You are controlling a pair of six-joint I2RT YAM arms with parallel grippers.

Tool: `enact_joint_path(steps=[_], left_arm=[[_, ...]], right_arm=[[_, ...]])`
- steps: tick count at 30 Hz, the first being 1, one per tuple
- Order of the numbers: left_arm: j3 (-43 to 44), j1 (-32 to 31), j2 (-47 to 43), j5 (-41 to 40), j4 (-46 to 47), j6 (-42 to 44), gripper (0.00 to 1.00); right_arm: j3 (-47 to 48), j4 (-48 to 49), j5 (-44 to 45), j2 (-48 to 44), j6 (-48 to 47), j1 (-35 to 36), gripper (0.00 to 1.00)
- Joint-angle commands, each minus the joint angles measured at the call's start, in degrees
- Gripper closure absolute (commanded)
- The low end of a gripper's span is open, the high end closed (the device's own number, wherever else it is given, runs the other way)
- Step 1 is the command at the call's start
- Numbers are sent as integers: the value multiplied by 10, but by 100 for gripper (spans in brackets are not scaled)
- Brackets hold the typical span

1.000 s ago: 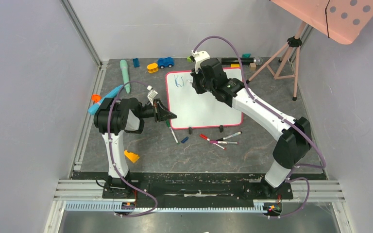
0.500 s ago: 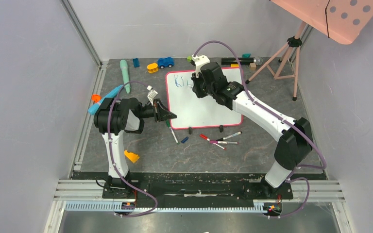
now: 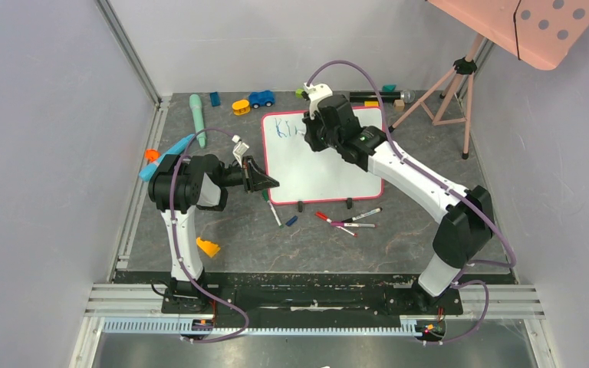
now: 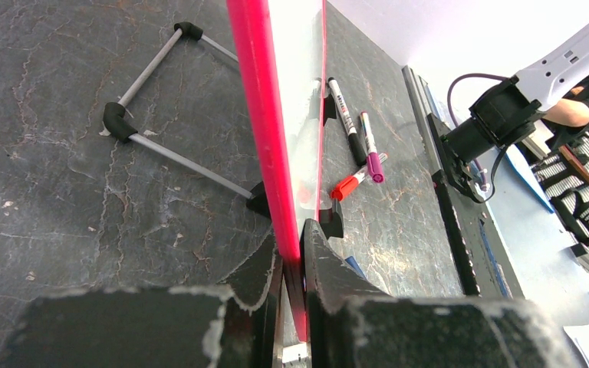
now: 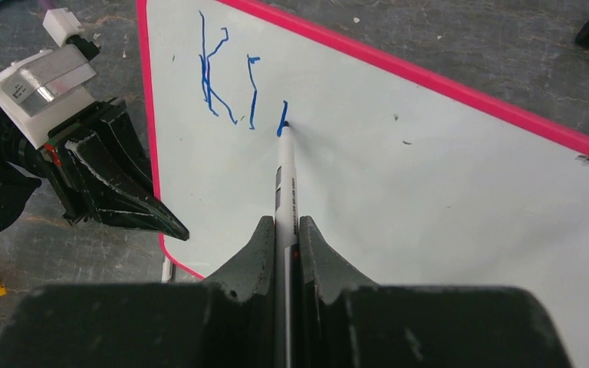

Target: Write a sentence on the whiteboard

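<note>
The board sits on the grey mat past mid-table, between the two arms, its two black feet on the near edge; its frame shows red in the left wrist view.

The left gripper is clamped on that frame by the near left corner; the fingers press it from both sides.

The right gripper hangs over the far left part of the board, closed tight on a white pen; the pen runs out between the fingers, and its blue tip touches the white face.

The sentence is only begun: a "K", an "i" and a short stroke at the tip, all in blue near the far left corner.

Loose markers lie on the mat just near of the board; a toy car lies just behind its far left corner and a teal tube well beyond its left side; a tripod stands at the far right.
</note>
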Motion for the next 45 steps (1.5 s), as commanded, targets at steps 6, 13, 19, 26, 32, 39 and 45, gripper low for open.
enact_joint_path(steps=[6,13,19,26,32,39,45], left_arm=[[0,-2,12,23,44,72,98],[0,-2,12,22,44,72,98],[0,-2,12,23,44,72,98],[0,-2,12,23,44,72,98],[0,-2,12,23,44,72,98],[0,-2,12,22,44,72,98],[0,-2,12,22,44,72,98]], right_arm=[[49,5,15,14,-11,-11,100],[52,3,16,16,-10,-11,100],[48,-7,31,12,-10,-13,100],[36,-8,37,3,-9,-18,100],[27,-10,39,-1,-9,-19,100],[14,-11,42,-10,-8,-22,100],[1,-9,41,-17,-7,-24,100]])
